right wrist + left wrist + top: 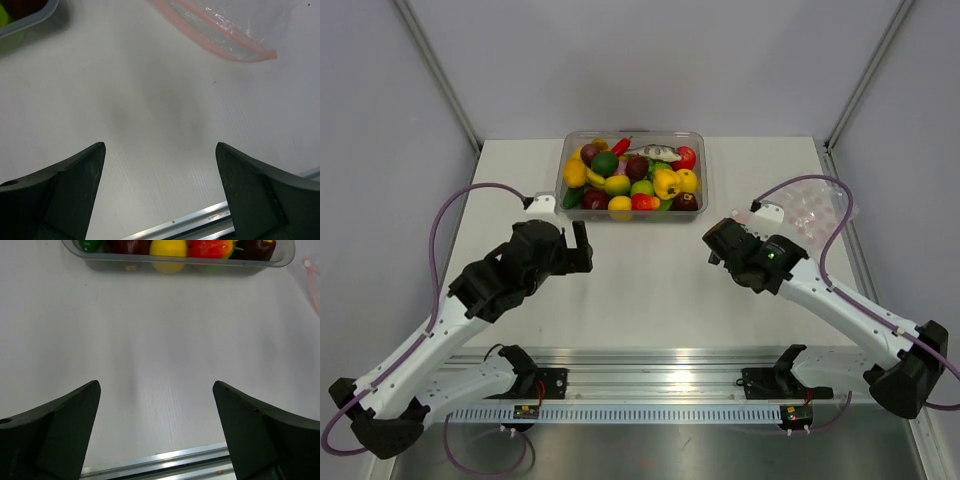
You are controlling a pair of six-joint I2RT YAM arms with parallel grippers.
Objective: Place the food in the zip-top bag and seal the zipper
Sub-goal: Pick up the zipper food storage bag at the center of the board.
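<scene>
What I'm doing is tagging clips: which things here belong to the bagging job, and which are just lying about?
Job: toy food, zip-top bag, its zipper, left pincer and right pincer, both open and empty.
Lying about: clear tub holding the food, purple cables, metal rail.

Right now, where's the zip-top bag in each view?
Top external: zip-top bag at right table edge, beyond the right arm.
Left wrist: bag sliver, upper-right frame edge.
Right wrist: bag, top, centre-right.
Shared landmark: the clear tub of food, left of the bag.
</scene>
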